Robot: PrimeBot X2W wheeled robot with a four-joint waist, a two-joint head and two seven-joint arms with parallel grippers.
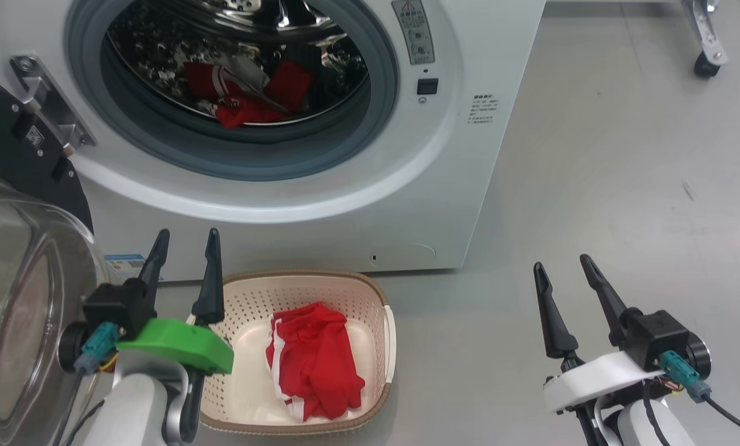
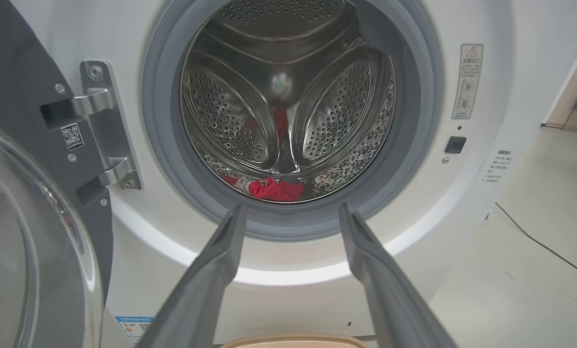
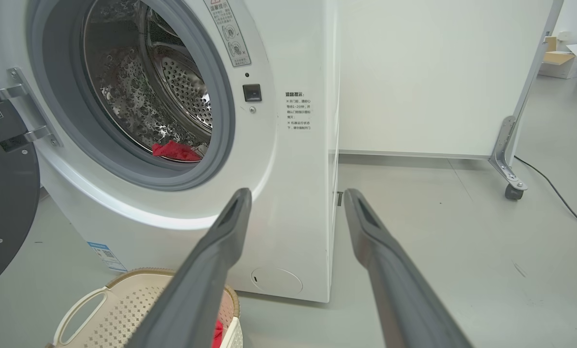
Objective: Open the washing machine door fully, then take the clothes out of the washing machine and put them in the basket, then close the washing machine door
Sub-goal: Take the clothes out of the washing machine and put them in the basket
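Left gripper (image 1: 188, 231), jaws wide and empty, hangs between the washing machine door (image 1: 10, 291) and the basket (image 1: 379, 296); right gripper (image 1: 561, 261), likewise empty, stands apart. Clothes (image 1: 246, 102) lie inside the washing machine (image 1: 357, 186): your reach may snag its grey seal (image 1: 240, 162).

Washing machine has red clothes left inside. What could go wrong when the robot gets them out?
1. The clothes lie low in the drum, tangled; a gripper might pull out only one piece or scrape the steel.
2. The door stands close beside the left gripper, so that arm might bump it.
3. The basket is small and already holds a garment; the next could drop onto the floor.
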